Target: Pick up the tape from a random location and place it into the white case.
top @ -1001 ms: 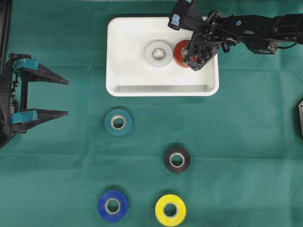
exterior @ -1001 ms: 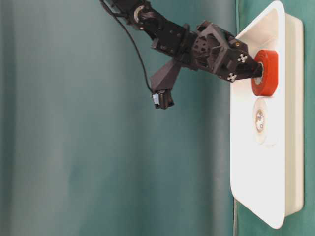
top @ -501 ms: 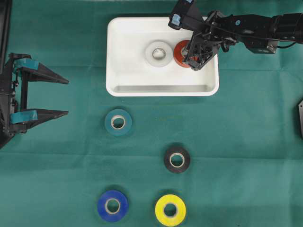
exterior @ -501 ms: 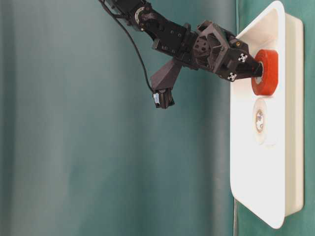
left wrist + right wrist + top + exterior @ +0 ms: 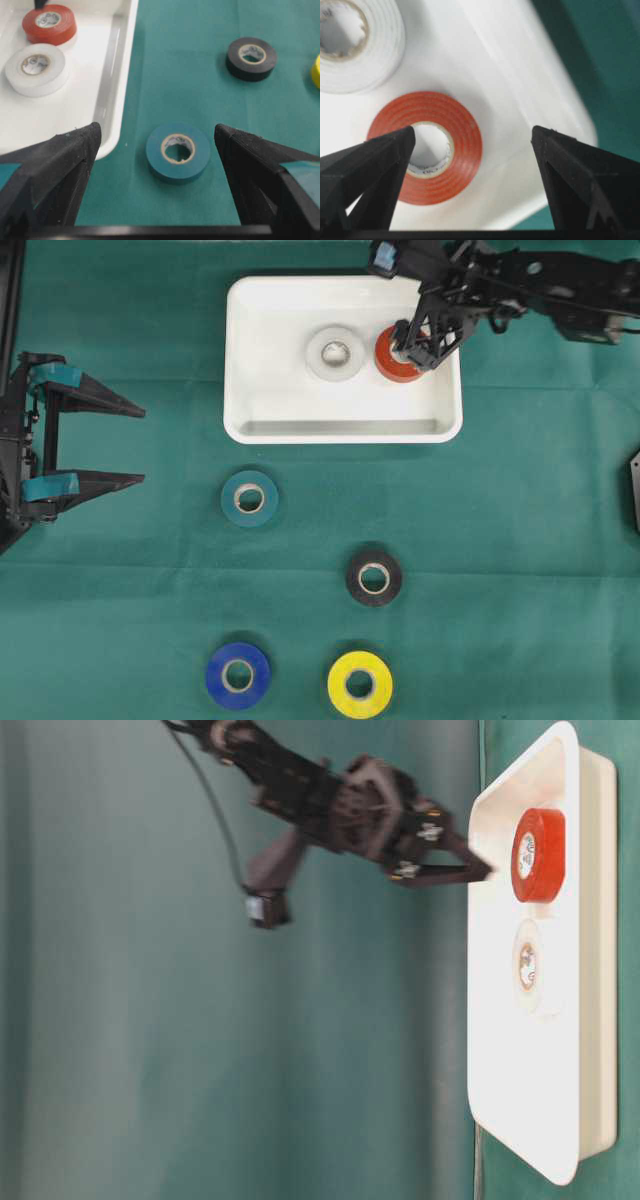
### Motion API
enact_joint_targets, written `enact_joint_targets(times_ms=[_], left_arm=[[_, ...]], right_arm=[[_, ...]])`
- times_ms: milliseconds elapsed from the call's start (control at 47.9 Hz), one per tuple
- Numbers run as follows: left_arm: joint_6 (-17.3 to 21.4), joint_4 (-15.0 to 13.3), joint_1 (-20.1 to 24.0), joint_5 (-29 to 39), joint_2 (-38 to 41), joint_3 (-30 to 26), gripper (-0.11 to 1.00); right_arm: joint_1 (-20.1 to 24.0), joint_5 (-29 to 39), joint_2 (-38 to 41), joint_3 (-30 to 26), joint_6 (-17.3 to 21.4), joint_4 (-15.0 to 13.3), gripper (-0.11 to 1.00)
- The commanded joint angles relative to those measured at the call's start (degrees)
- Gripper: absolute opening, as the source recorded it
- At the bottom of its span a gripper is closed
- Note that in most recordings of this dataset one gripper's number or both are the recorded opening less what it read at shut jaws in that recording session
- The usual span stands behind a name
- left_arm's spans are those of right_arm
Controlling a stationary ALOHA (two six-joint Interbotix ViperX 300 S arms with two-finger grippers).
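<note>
Red tape (image 5: 398,358) is seen lying flat in the white case (image 5: 290,420), beside a white roll (image 5: 335,352). Right gripper (image 5: 428,345) is held above it, jaws apart, nothing gripped. Left gripper (image 5: 125,444) is parked spread wide.

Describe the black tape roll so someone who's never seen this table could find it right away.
Start at the white case at the top of the green cloth, then look below its right half. The black tape roll lies flat there, above the yellow roll. It is the only black roll.
</note>
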Motion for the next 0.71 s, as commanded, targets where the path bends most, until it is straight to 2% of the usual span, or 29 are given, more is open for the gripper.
enact_joint_targets(times_ms=[0, 250, 521, 688], left_arm=[[0.0, 0.1, 0.2, -0.5, 0.4, -1.1, 0.96], [0.0, 0.1, 0.1, -0.4, 0.4, -1.0, 0.96], [0.0, 0.1, 0.2, -0.4, 0.4, -1.1, 0.96], [0.0, 0.1, 0.3, -0.4, 0.4, -1.1, 0.96]], right_arm=[[0.2, 1.1, -4.9, -1.8, -0.3, -0.6, 0.89], [0.3, 4.7, -12.3, -2.5, -0.4, -2.5, 0.89], [0.5, 4.7, -13.1, -2.0, -0.4, -2.6, 0.89], [4.3, 3.5, -13.1, -2.0, 0.0, -2.6, 0.88]])
